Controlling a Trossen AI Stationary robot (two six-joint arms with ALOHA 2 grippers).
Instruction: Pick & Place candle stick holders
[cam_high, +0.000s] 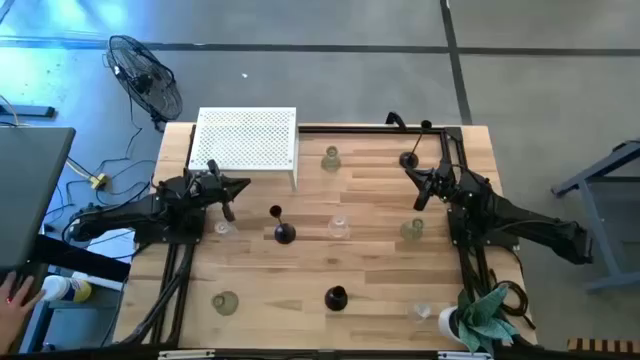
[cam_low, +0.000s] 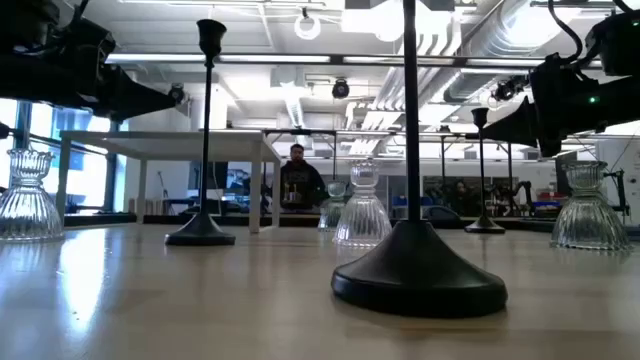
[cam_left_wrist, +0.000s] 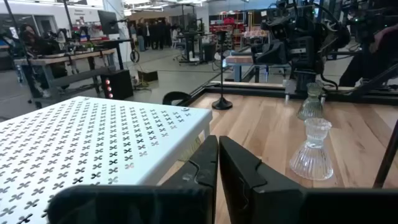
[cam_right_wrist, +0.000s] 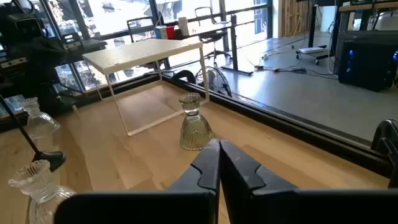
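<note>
Both arms are raised above the wooden table (cam_high: 300, 262), and neither carries anything. The left gripper (cam_high: 236, 186) sits at the left side of the table, just in front of the white perforated shelf (cam_high: 246, 139), with its two dark fingers (cam_left_wrist: 205, 163) pressed together and nothing between them. The right gripper (cam_high: 408, 165) sits at the right side toward the far edge, its fingers (cam_right_wrist: 210, 163) likewise closed on nothing. Nine candle stick holders stand upright on the table, none touched by either gripper. Of the black ones, one black holder (cam_high: 283, 230) stands near the middle, a second black holder (cam_high: 335, 297) stands toward the near edge, and a third black holder (cam_high: 424, 127) stands at the far right rail, behind the right gripper. Of the glass ones, one glass holder (cam_high: 331, 158) stands just right of the shelf, a second glass holder (cam_high: 340, 227) stands at centre beside the middle black holder, and a third glass holder (cam_high: 413, 229) stands right of centre, just in front of the right arm. Further glass pieces stand near the left arm (cam_high: 222, 226) and at the near left (cam_high: 225, 302). A white cup (cam_high: 449, 322) with green cloth (cam_high: 488, 312) occupies the near right corner.
</note>
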